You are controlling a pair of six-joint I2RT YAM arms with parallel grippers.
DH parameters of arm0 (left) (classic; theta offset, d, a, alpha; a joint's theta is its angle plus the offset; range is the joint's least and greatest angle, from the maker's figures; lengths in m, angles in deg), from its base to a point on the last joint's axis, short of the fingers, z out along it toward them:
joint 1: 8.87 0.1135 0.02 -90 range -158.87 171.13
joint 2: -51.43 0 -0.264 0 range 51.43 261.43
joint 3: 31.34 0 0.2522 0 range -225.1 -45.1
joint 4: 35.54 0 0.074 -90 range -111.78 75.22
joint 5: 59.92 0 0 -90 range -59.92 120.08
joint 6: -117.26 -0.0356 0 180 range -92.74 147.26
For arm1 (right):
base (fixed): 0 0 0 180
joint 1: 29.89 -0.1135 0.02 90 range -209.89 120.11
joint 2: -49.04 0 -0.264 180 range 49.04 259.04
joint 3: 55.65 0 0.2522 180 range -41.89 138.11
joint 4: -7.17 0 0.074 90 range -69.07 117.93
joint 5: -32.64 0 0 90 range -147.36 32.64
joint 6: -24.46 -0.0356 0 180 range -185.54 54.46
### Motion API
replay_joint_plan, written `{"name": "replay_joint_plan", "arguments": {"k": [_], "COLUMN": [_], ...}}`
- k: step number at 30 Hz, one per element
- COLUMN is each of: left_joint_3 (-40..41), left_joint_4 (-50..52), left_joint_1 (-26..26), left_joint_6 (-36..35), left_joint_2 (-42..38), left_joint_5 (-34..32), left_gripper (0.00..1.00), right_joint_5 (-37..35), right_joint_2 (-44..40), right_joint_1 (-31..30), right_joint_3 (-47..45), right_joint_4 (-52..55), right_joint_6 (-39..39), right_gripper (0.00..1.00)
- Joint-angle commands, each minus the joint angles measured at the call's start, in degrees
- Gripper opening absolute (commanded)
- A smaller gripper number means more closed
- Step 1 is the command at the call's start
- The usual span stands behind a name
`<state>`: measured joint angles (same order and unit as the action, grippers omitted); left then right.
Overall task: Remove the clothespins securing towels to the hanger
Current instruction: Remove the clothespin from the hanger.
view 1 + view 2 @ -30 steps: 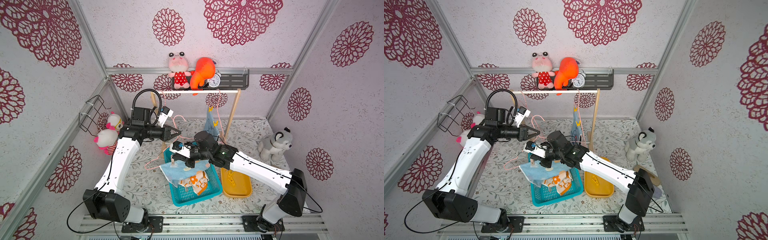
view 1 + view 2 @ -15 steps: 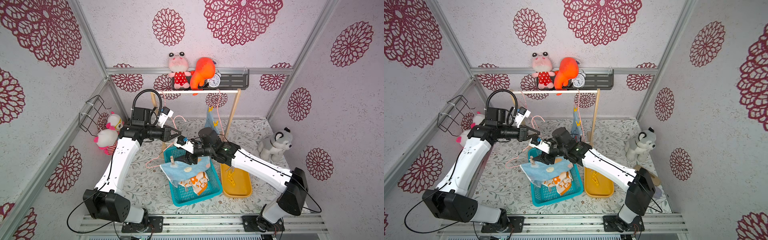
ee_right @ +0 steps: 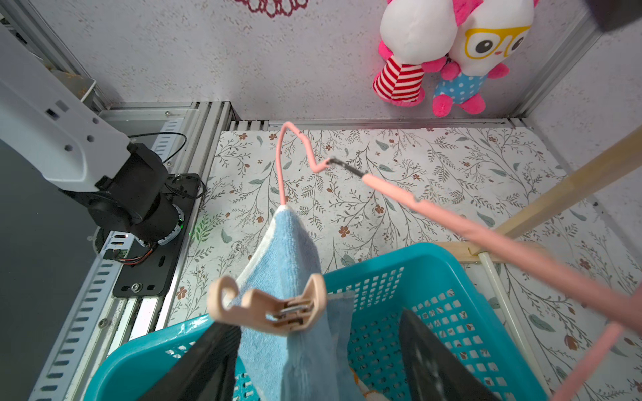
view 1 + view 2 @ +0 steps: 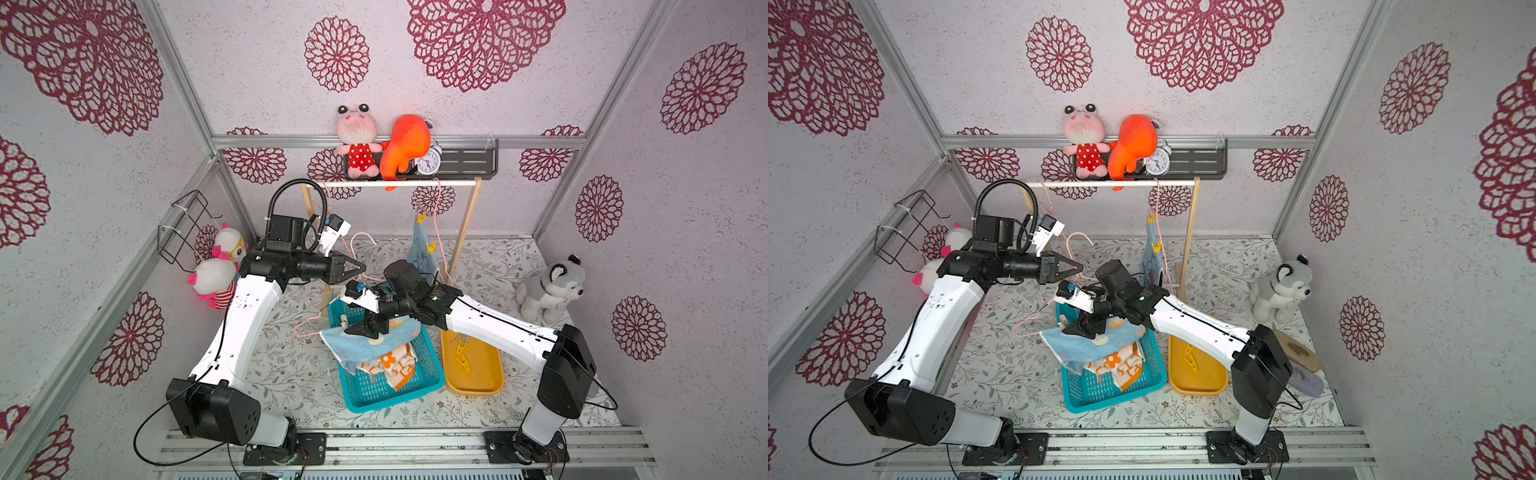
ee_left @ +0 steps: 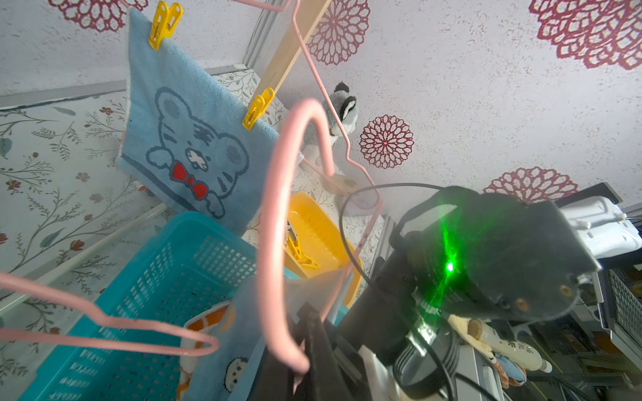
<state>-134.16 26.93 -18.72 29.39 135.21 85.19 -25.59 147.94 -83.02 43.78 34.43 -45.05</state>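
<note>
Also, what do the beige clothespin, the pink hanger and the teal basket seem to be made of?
Beige clothespin: probably matte plastic, smoothly moulded, with a metal spring at its middle.
Pink hanger: likely wire under a pink coating; a dark bare stretch shows near one bend.
Teal basket: plastic, slightly glossy, with moulded grid holes.

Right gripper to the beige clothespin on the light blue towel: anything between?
Nothing visible. The beige clothespin sits just ahead of the open right gripper, clipped to the light blue towel; the pink hanger passes beside it.
</note>
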Motion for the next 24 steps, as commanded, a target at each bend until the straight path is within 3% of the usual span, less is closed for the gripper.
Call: {"name": "replay_joint_plan", "arguments": {"k": [1, 12, 20, 24], "left_joint_3": [0.0, 0.0, 0.0, 0.0], "left_joint_4": [-0.9, -0.9, -0.7, -0.8], "left_joint_1": [-0.4, -0.3, -0.3, -0.3], "left_joint_6": [-0.3, -0.3, -0.4, -0.4], "left_joint_2": [-1.7, -1.7, -1.8, -1.8], "left_joint_5": [1.9, 1.1, 1.0, 1.0], "left_gripper": [0.00, 0.00, 0.00, 0.00], "right_joint_5": [3.1, 5.8, 5.2, 5.1], "right_joint_2": [0.0, 1.6, 2.0, 2.1], "right_joint_1": [0.2, -0.7, -0.9, -1.0], "right_joint_3": [2.9, 3.5, 3.5, 3.7], "right_joint_4": [-1.6, -1.7, -1.5, -1.6], "right_joint_6": [0.4, 0.3, 0.3, 0.2], "right_gripper": [0.72, 0.52, 0.52, 0.46]}}
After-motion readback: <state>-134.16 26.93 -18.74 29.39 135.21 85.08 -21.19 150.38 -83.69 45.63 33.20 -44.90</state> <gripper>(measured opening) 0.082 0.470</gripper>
